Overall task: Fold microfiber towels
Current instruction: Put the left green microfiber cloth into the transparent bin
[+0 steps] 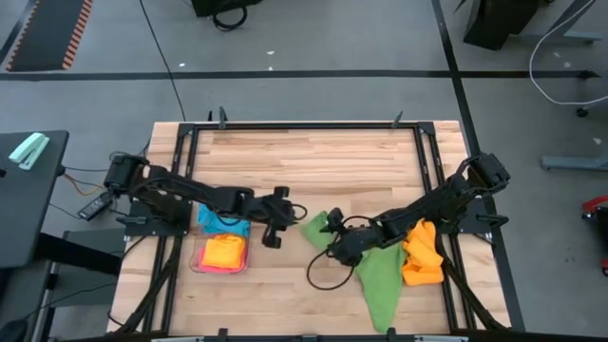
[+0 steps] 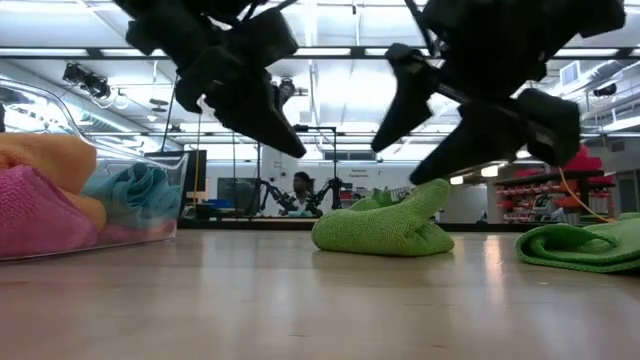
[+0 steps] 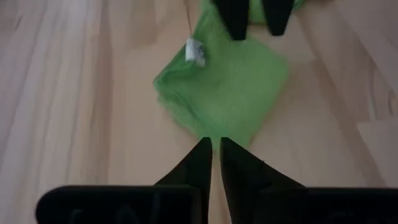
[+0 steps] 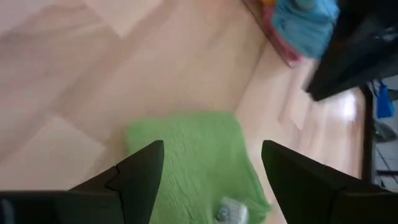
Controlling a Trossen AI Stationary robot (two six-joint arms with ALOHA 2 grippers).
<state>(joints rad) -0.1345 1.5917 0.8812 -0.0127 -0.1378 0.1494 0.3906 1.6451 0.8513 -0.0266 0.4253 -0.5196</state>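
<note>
Wooden surface carries everything here. At about nine o'clock on it sits a clear tray holding folded towels: a blue towel, an orange towel and a pink towel at the bottom, so I judge that part of the job done. Just past the tray, toward the centre, the left claw hangs above the wood, fingers pinched nearly together with nothing between them. At the centre lies a small green towel, bunched and only partly folded. The right claw hovers over it with its fingers spread wide, gripping nothing. At four o'clock a larger green towel lies spread out loose, and beside it, near three o'clock, a crumpled orange cloth. Those three seem left to fold.
</note>
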